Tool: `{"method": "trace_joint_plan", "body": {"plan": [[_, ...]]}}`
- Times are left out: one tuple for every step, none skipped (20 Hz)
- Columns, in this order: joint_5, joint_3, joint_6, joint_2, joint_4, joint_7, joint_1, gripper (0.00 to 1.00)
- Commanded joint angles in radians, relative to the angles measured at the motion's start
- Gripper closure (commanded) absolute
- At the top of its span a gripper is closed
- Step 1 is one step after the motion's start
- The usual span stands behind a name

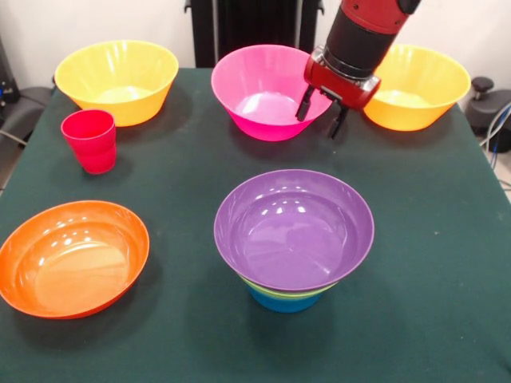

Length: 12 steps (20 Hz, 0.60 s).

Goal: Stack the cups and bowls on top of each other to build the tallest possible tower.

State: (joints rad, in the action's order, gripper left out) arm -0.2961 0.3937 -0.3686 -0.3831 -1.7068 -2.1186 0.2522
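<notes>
The tower [293, 239] stands at the front middle: a wide purple bowl [293, 227] on top, a lime green rim [287, 291] under it, and a small blue base [281, 303]. The large pink bowl [267, 90] sits at the back middle. My gripper [322, 113] hangs open and empty just over its right rim. Two large yellow-orange bowls sit at the back, one on the left [117, 80] and one on the right [417, 86]. The wide orange bowl [72, 257] lies at the front left. The red cup [90, 140] stands upright at the left. The sky blue cup is out of view.
The dark green table [184, 183] carries everything. The black pedestal [251, 28] stands behind the pink bowl. Cables and dark gear [491, 108] lie past the table's right edge.
</notes>
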Motion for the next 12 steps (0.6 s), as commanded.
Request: {"method": "trace_joint_plan", "body": {"plan": [[-0.033, -0.081, 0.038, 0.052, -0.010, -0.202, 0.000, 0.00], [-0.033, -0.082, 0.040, 0.050, -0.015, -0.201, 0.001, 0.00], [-0.032, -0.081, 0.035, 0.048, -0.017, -0.197, 0.001, 0.00], [-0.032, -0.081, 0.033, 0.047, -0.018, -0.195, 0.001, 0.00], [-0.029, -0.075, 0.026, 0.046, -0.019, -0.193, 0.004, 0.00], [-0.028, -0.074, 0.025, 0.046, -0.022, -0.191, 0.005, 0.00], [-0.020, -0.069, 0.016, 0.034, -0.033, -0.183, 0.005, 0.00], [-0.016, -0.067, 0.011, 0.027, -0.045, -0.181, 0.009, 0.00], [-0.012, -0.064, 0.005, 0.019, -0.056, -0.179, 0.012, 0.00], [-0.011, -0.066, 0.004, 0.018, -0.063, -0.180, 0.016, 0.00], [-0.007, -0.068, 0.001, 0.010, -0.077, -0.175, 0.015, 0.00], [-0.004, -0.069, 0.002, 0.001, -0.088, -0.171, 0.013, 0.00]]}}
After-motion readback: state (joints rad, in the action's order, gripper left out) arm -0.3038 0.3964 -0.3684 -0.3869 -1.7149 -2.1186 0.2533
